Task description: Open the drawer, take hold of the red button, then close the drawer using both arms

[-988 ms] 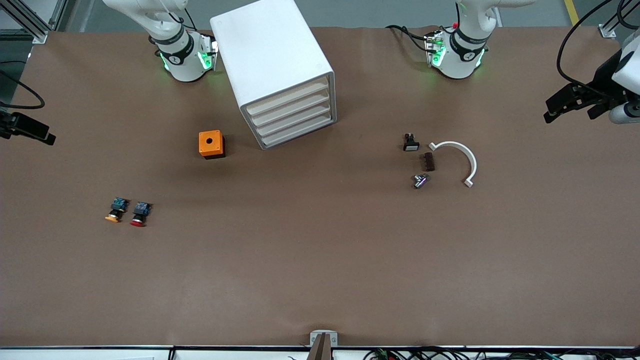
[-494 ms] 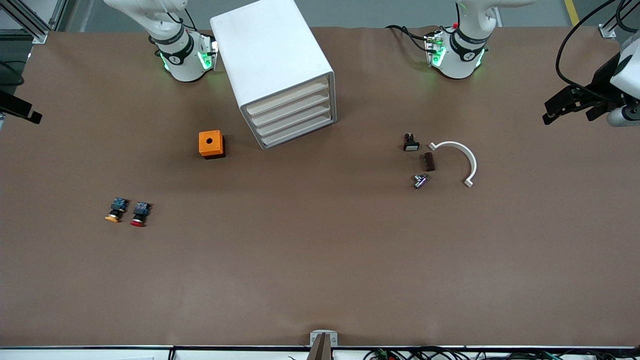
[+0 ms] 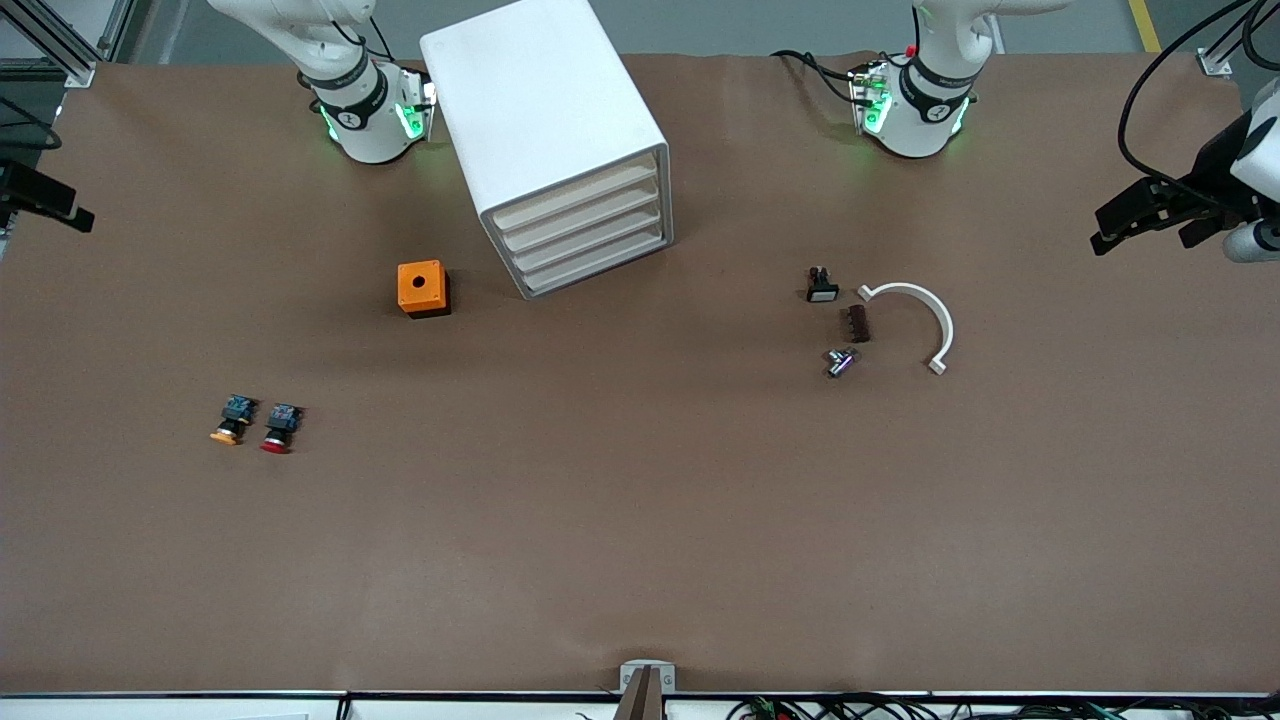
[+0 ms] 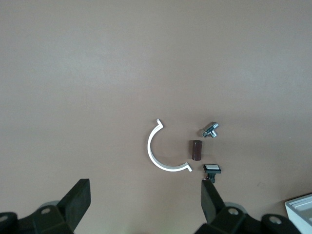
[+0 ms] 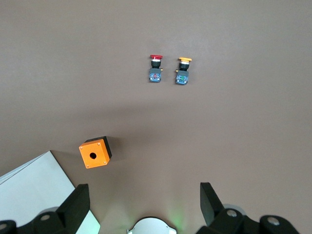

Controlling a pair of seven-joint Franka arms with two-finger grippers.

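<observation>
I'm seeing the drawer (image 3: 598, 266) sitting flush in the cabinet (image 3: 545, 125). The button (image 3: 278, 428) is lying beside the orange-cap button (image 3: 232, 420), both toward the right arm's end. Left gripper (image 4: 144, 204) & right gripper (image 5: 144, 204) are hanging over bare table w/ fingers spread wide, holding nothing.

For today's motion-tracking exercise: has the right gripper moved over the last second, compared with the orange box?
Yes. In the front view the right gripper, open over the table's right-arm end, now shows higher against the unmoved orange box, pulled back toward the arms' bases.

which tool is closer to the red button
Right. The right tool hangs over the table edge at the red button's end; the left tool is over the other end, open like the right.
</observation>
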